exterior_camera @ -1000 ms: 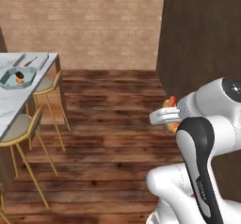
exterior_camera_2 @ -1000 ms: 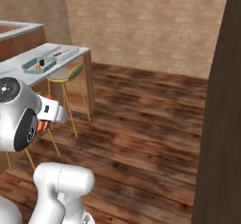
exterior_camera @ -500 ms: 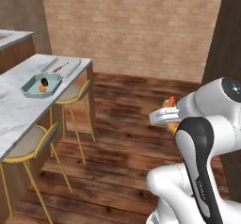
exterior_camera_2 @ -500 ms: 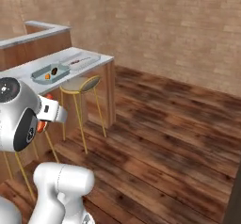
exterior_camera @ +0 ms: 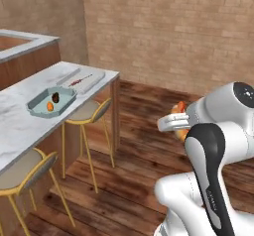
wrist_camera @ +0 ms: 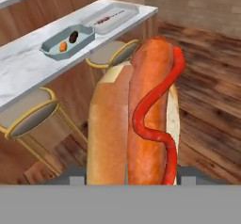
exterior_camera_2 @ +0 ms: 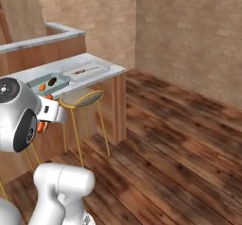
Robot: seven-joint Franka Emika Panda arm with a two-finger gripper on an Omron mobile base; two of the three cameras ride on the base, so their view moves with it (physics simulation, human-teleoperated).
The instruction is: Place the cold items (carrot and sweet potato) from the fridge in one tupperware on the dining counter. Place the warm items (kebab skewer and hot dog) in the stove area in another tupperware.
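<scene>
My gripper (wrist_camera: pixel 134 178) is shut on the hot dog (wrist_camera: pixel 141 119), a bun with a sausage and a red ketchup line, held out in front of the arm (exterior_camera: pixel 181 106) (exterior_camera_2: pixel 41 126). On the marble dining counter (exterior_camera: pixel 20 126) lies a teal tupperware (exterior_camera: pixel 37 106) (wrist_camera: pixel 52 46) holding the orange carrot (exterior_camera: pixel 50 105) (wrist_camera: pixel 62 45) and the dark sweet potato (exterior_camera: pixel 55 97) (wrist_camera: pixel 74 36). Further along the counter a clear tupperware (exterior_camera: pixel 94 84) (wrist_camera: pixel 123 17) holds the kebab skewer (exterior_camera: pixel 79 81) (wrist_camera: pixel 106 17). Both containers are well ahead of the gripper.
Gold-legged stools (exterior_camera: pixel 89 111) (exterior_camera: pixel 25 168) (exterior_camera_2: pixel 82 98) stand under the counter's edge. A higher wooden ledge (exterior_camera_2: pixel 47 44) rises behind the counter. Brick walls (exterior_camera: pixel 173 31) close the room, with open wooden floor (exterior_camera_2: pixel 179 139) to the right.
The whole picture has shifted: the base has turned and driven, so the counter and its tupperwares now sit closer and more central. The hot dog stays in the gripper.
</scene>
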